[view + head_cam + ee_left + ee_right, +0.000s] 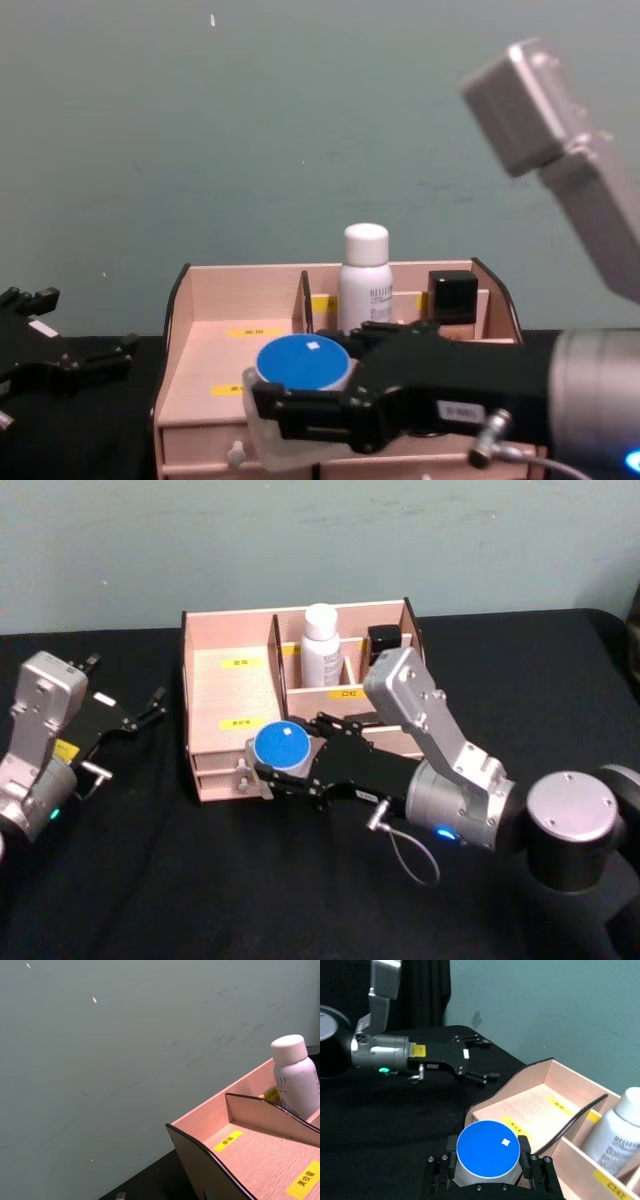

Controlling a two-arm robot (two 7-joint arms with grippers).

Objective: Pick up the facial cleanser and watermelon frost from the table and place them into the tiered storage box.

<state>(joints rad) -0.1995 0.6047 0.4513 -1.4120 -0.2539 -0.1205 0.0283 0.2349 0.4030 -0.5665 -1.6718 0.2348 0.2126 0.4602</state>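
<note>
The watermelon frost (281, 748), a squat jar with a round blue lid (488, 1149), is held in my right gripper (272, 758), which is shut on it. The jar hangs at the front left of the tiered storage box (230, 685), over its lower front shelf and drawer fronts. The facial cleanser (320, 645), a tall white bottle, stands upright in a back middle compartment of the box (230, 300). My left gripper (140, 715) is held open above the table to the left of the box, nothing in it.
A bottle with a square black cap (383, 640) stands in the back right compartment beside the white bottle. The box has a wide flat left section with yellow labels (228, 1140). Black cloth covers the table, and a pale green wall rises behind it.
</note>
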